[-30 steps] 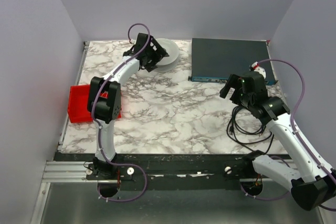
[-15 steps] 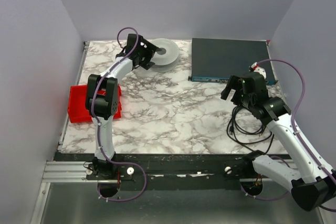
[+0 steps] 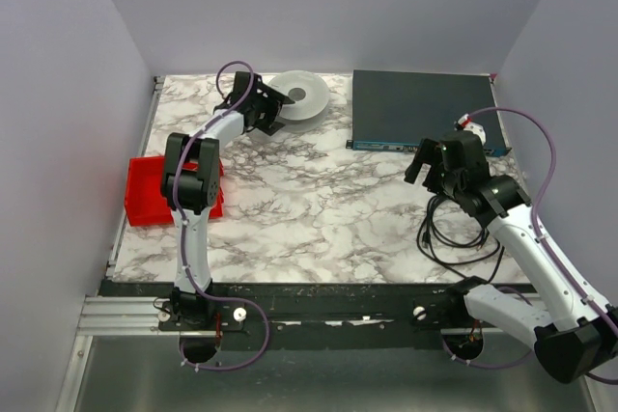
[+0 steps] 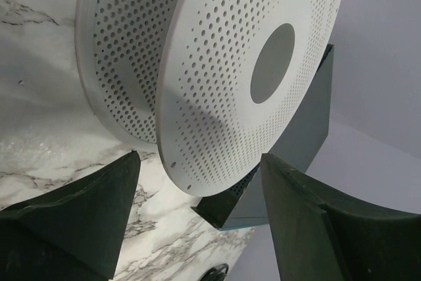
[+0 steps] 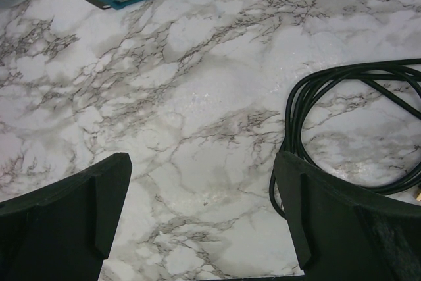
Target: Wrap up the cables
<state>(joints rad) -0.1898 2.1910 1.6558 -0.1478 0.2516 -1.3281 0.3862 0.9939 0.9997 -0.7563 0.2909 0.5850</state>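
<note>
Cable (image 3: 462,233), black and thin, lies in loose flat loops on white marble-pattern table (image 3: 319,219), close to its right edge, toward the near side. Right gripper (image 3: 432,163) hangs just off the coil's far-left side, jaws spread wide with nothing in them. The wrist view shows bare marble under the gap and the coil right beside one finger, not touching it. Red plastic bin (image 3: 145,190) sits at the table's left edge, partly behind the left arm. Flat dark grey box with blue front panel (image 3: 420,108) fills the far right corner. White perforated plastic spool (image 3: 299,96), two discs with a round centre hole, sits at the far edge, left of the box. Left gripper (image 3: 263,108) is at the spool's left side, fingers apart on either side of the disc rim, unclamped, no contact visible.
</note>
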